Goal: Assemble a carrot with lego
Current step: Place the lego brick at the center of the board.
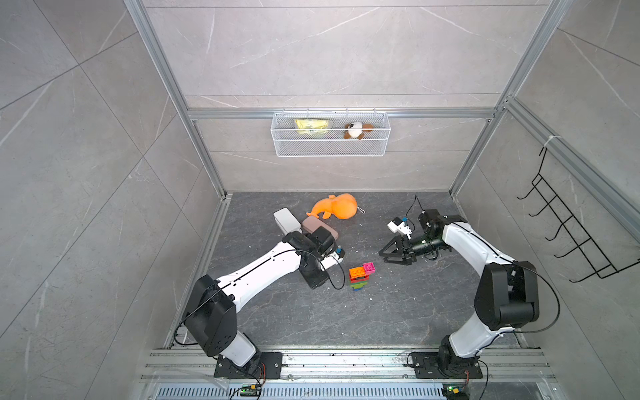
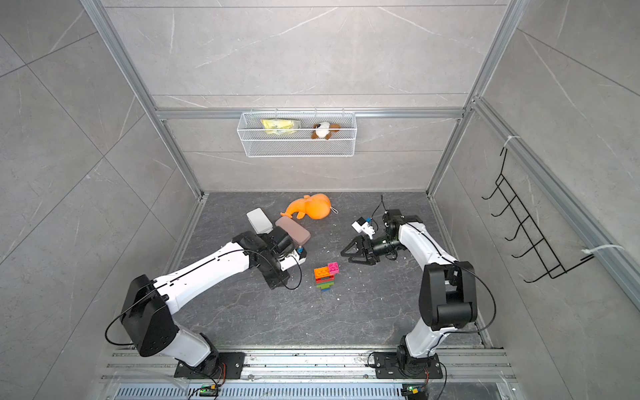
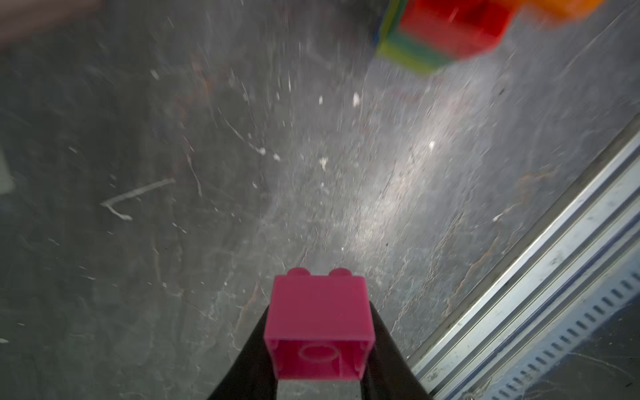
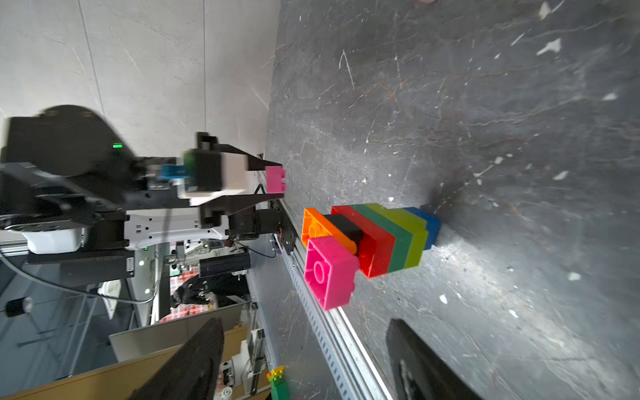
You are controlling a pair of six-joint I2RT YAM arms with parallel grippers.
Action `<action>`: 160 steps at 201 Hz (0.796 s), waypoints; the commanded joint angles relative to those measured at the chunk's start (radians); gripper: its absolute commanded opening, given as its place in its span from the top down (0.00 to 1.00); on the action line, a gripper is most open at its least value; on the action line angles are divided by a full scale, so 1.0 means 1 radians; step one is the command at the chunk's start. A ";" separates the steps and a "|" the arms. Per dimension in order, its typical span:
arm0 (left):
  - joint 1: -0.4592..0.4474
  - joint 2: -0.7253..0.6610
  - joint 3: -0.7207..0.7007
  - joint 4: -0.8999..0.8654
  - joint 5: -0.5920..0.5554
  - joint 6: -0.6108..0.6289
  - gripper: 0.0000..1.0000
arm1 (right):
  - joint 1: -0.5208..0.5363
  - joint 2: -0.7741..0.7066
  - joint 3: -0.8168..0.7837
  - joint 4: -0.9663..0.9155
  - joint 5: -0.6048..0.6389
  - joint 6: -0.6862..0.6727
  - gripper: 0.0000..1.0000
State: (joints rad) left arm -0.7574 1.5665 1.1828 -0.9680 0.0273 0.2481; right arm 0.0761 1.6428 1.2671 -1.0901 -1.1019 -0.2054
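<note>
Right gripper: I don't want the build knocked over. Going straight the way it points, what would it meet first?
Probably the tapered stack of coloured plastic bricks: in the right wrist view it stands ahead of the open jaws of the right gripper, pink top brick nearest. Depth is unclear.

The carrot stands on the bench between our claws: the left claw, with a brick in it, to its left, the right claw behind it to the right. Farther back we see a plush toy, two flat cases just left of it.
</note>
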 commanded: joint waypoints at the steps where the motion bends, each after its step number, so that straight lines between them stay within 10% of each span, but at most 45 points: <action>1: 0.011 0.019 -0.078 0.138 -0.009 -0.053 0.79 | 0.004 -0.031 0.029 -0.024 0.077 0.020 0.22; 160: 0.122 0.119 -0.209 0.418 0.084 -0.008 0.58 | 0.004 0.018 0.019 -0.028 0.054 -0.017 0.22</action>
State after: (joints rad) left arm -0.6552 1.7283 1.0229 -0.6117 0.0608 0.2070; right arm 0.0772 1.6485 1.2869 -1.0996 -1.0424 -0.1997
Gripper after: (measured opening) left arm 0.391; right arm 0.777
